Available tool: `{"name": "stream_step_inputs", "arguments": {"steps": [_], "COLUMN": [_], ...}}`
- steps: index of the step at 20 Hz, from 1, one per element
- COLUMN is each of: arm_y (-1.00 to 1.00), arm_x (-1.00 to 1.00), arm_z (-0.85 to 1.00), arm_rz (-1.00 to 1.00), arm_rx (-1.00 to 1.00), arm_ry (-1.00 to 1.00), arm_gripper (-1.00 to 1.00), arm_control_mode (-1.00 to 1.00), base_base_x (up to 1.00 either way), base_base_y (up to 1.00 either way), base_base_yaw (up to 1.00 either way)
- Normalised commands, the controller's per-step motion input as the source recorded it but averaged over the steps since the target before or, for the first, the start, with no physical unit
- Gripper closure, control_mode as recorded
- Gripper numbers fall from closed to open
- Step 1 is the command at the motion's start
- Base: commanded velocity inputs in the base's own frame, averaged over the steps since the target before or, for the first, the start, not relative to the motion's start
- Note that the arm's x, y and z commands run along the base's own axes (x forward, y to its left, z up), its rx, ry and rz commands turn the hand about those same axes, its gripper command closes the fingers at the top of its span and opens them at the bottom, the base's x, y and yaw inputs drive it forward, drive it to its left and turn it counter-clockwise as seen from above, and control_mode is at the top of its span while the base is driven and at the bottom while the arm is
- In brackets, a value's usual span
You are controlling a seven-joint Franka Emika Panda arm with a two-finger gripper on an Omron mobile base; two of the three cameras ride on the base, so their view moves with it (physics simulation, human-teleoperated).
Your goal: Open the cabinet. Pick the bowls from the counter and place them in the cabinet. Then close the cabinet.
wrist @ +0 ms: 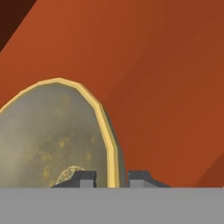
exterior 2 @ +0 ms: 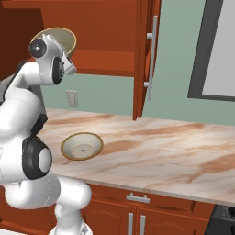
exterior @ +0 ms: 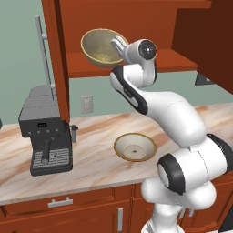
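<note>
Inside cabinet, bowl rim between fingers

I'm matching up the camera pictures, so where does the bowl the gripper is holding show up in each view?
Left base view: held bowl upper centre, at the open cabinet.
Right base view: upper left, behind the arm.
Hand view: lower left, rim between the fingertips.
Shared landmark: shallow bowl on the counter.

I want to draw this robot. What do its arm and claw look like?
The arm is fat, round and glossy white, built of smooth tube-like pieces. Dark grey-black rings and round caps mark each joint. No cables or writing show. The claw is small, with two stubby dark grey fingertips that have blocky square ends.
</note>
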Motion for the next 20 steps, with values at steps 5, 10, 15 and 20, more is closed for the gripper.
{"name": "stream_step_inputs", "arguments": {"steps": [5,10,15,20], "arm_y": [0.19,0.16,0.29,0.52], "arm_x": [0.53,0.45,0.47,0.53], "arm_z": [-0.05,-0.08,-0.13,-0.06], "arm_rz": [0.00,0.00,0.00,0.00], "arm_rx": [-0.02,-0.01,-0.03,-0.06], "arm_ry": [0.01,0.00,0.00,0.00], "arm_gripper": [1.00,1.00,1.00,-1.00], "arm_control_mode": [-1.00,-1.00,-1.00,-1.00], "base_base_x": [0.00,0.00,0.00,0.00], "base_base_y": [0.00,0.00,0.00,0.00], "base_base_yaw": [0.00,0.00,0.00,0.00]}}
